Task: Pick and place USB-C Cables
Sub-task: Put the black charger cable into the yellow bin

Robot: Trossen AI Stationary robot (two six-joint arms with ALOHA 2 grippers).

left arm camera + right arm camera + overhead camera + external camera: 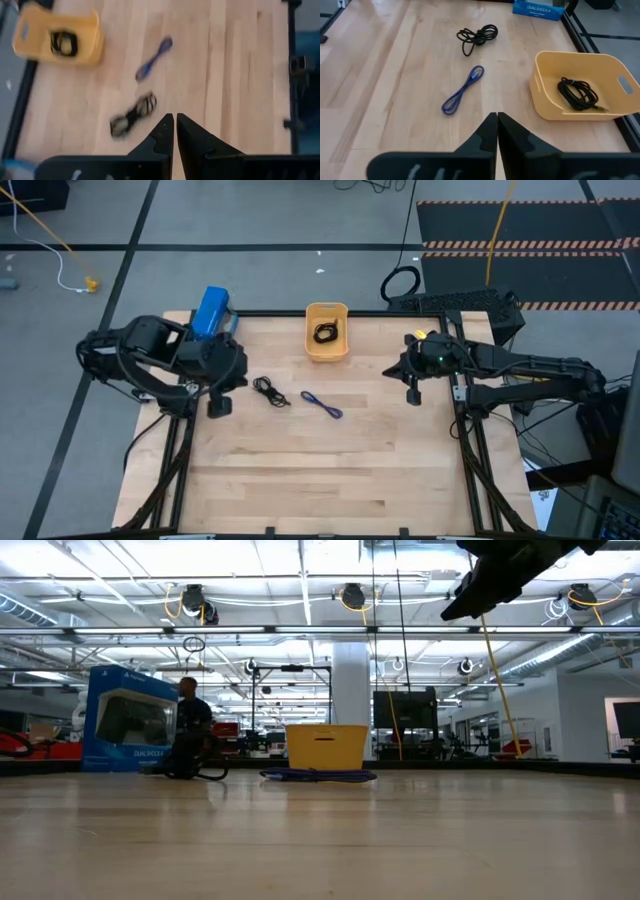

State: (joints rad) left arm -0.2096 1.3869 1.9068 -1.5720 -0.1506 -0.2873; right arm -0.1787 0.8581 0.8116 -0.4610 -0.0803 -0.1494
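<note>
One black USB-C cable [326,333] lies coiled inside the orange tray [311,347] at the table's far edge; it shows in the right wrist view too [578,93]. A second black cable bundle [269,391] lies on the table, left of centre. The blue-purple cable [322,405] lies stretched out near the centre [462,90]. My left gripper [174,120] hovers shut at the table's left side, near the black bundle [133,114]. My right gripper [497,119] hovers shut at the table's right side, above the wood.
A blue box [211,313] stands at the table's far left corner. A thick black cord ring [401,282] and a yellow cord lie on the floor beyond the table. A black frame [460,430] edges the table. Bare wood fills the near half [320,480].
</note>
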